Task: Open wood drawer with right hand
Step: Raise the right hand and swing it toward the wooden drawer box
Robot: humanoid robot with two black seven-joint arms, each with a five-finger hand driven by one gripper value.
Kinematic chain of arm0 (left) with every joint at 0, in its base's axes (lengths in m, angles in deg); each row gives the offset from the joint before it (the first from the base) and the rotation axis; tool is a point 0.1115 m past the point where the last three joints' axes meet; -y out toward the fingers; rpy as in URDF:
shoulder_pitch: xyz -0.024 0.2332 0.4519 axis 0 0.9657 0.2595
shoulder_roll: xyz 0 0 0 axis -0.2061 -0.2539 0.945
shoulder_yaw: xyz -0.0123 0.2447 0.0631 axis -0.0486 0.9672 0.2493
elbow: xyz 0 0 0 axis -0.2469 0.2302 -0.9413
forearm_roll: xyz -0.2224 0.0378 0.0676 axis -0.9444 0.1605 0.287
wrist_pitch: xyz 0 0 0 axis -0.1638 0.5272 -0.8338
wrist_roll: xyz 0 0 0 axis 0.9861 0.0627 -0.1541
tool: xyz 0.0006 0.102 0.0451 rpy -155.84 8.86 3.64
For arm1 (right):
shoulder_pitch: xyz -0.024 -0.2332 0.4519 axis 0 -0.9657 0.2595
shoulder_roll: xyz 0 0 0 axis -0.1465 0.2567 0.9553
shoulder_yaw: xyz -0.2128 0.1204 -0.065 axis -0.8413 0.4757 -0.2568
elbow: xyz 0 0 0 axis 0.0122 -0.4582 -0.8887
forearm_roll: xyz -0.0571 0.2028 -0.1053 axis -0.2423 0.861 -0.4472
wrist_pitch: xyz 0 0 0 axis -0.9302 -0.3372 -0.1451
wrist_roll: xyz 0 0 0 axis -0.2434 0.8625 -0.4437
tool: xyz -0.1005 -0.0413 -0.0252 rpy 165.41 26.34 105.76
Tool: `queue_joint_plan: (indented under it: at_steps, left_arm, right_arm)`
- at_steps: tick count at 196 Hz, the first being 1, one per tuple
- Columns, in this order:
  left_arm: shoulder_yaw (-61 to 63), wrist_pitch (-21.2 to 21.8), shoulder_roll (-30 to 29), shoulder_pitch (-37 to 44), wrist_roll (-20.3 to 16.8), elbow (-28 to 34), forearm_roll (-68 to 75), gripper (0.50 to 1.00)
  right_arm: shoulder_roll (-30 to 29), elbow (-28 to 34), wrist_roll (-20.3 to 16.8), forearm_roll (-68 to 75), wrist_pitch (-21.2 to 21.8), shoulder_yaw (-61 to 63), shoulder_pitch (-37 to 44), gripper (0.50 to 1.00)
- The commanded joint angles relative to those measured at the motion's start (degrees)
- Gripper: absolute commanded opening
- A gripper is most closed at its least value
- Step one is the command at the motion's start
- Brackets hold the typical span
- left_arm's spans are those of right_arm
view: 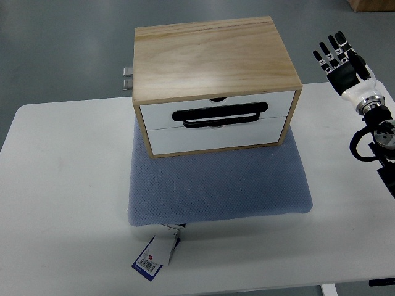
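Drawer box: wood drawer box (213, 58) sits at the back-centre of the white table (62, 185), its front face toward the camera, resting on the rear part of a blue-grey pad (216, 185).
Fronts: two white drawer fronts stacked; upper drawer (160, 112), lower drawer (216, 137). Both flush with the frame, shut.
Handle: black loop handle (219, 115) lies across the seam between the two fronts, roughly centred; a small notch shows at the top edge of the upper front.
Right hand: right hand (342, 65) is up at the right edge, beyond the table's far right corner, well apart from the box. Fingers extended and slightly spread, released, nothing in it. Black fingers, white wrist shell, arm and cabling running down the right edge.
Left hand: none visible.
Pad: extends forward of the box toward the camera; a white-and-blue tag (155, 254) hangs off its near-left corner onto the table.
Behind box: small metal bracket (128, 79) pokes out at the rear left of the box.
Floor: grey floor past the table.
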Motion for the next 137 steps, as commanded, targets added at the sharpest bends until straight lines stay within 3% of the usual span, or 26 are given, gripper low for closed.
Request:
queue_joint_plan:
  at_steps: [1,57,95,125,135,136,137]
  left_arm:
    - [0.00,0.01,0.00,0.00,0.00,0.00,0.00,1.000]
    - [0.00,0.18,0.00,0.00,-0.09,-0.09,0.08,1.000]
    - [0.09,-0.35,0.00,0.00,0.00,-0.09,0.35,1.000]
    - [0.00,-0.61,0.00,-0.53,0.00,-0.18,0.44,1.000]
    - [0.00,-0.61,0.00,-0.53,0.00,-0.18,0.44,1.000]
    - [0.00,-0.61,0.00,-0.71,0.00,-0.18,0.44,1.000]
    - [0.00,-0.61,0.00,-0.71,0.00,-0.18,0.44,1.000]
  right_arm:
    - [0.09,0.06,0.00,-0.14,-0.09,0.00,0.00,0.944]
    - [1.58,0.06,-0.09,-2.60,-0.18,-0.97,1.40,0.944]
    - [9.84,1.47,-1.93,-16.14,-0.53,-7.21,10.37,0.944]
    - [17.92,9.54,-5.10,-32.04,-1.41,-18.71,20.29,0.944]
    - [17.93,9.55,-5.10,-32.05,-1.41,-18.72,20.30,0.944]
    - [21.15,14.69,-7.27,-35.79,-0.89,-23.33,23.17,0.944]
    - [21.18,14.74,-7.30,-35.83,-0.89,-23.38,23.20,0.944]
